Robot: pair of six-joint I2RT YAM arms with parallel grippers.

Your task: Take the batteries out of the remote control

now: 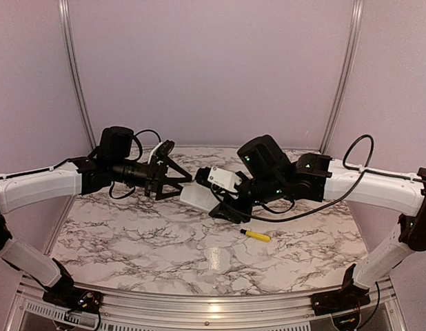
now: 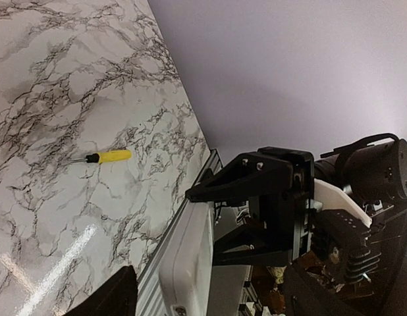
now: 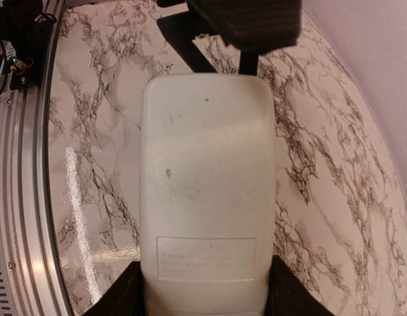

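Observation:
The white remote control [image 1: 196, 196] hangs above the marble table with my right gripper [image 1: 224, 204] shut on one end. In the right wrist view its plain white face [image 3: 207, 184] fills the frame between my two fingers [image 3: 118, 293]. My left gripper [image 1: 185, 182] is open at the remote's free end, one finger on each side. The left wrist view shows the remote [image 2: 187, 263] edge-on, running away from the camera towards the right gripper's black fingers [image 2: 236, 181]. The batteries are hidden, and no battery bay shows.
A yellow stick with a black tip [image 1: 256, 235] lies on the marble table [image 1: 165, 248], below and to the right of the grippers; it also shows in the left wrist view [image 2: 108, 157]. A metal rail [image 1: 199, 303] runs along the near edge.

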